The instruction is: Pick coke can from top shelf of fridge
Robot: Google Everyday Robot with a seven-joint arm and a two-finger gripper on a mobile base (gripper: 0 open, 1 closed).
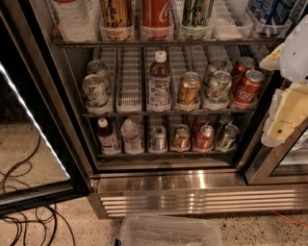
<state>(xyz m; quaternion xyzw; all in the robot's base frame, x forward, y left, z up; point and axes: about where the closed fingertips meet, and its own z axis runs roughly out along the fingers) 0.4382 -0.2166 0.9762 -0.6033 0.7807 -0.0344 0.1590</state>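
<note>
The fridge stands open, with its ribbed steel base low in the camera view. The top shelf runs along the top edge of the view. On it the coke can, tall and red with white script, stands in a clear cup front between a gold can and a green-and-white can; its top is cut off by the frame. My gripper, cream and white, hangs at the right edge in front of the fridge's right side. It is lower than the coke can, well to its right, and holds nothing.
The black-framed glass door is swung open at the left. The middle rack holds short cans and a bottle, and the lower rack holds small bottles and cans. A clear plastic bin sits on the floor in front. Black cables lie at the lower left.
</note>
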